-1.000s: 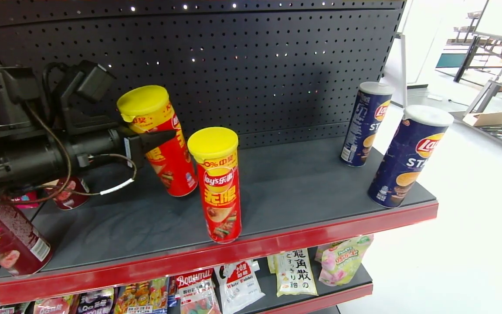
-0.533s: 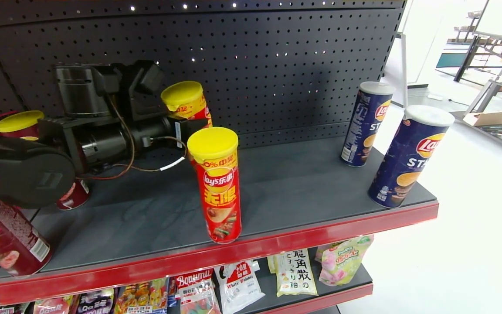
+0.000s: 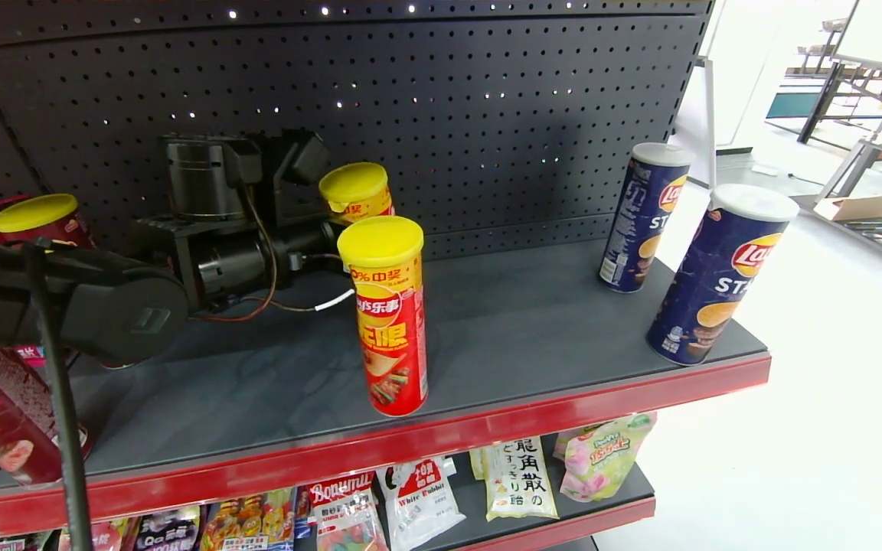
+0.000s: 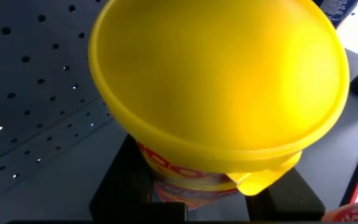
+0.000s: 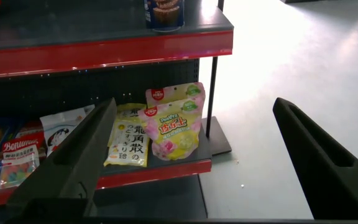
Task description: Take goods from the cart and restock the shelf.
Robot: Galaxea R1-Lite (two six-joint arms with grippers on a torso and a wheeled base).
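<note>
Holding yellow-lidded can [image 3: 355,188] in left hand [image 4: 210,190]

The left arm [image 3: 104,298] reaches out level, and the left gripper [image 4: 210,186] is clamped on a yellow-lidded chip can [image 4: 216,81] just under its lid, one finger on either side. The right gripper [image 5: 191,155] has its fingers spread wide apart.

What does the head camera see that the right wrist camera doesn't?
Head camera's extras: red cans with yellow lids, the front can standing free and the back can clamped in the left gripper, plus the holey back wall. Right wrist camera's extra: the open right gripper. Both: the floor beside the shelves, the red shelf edge, a blue can by the shelf's end, and the snack bags below.
</note>
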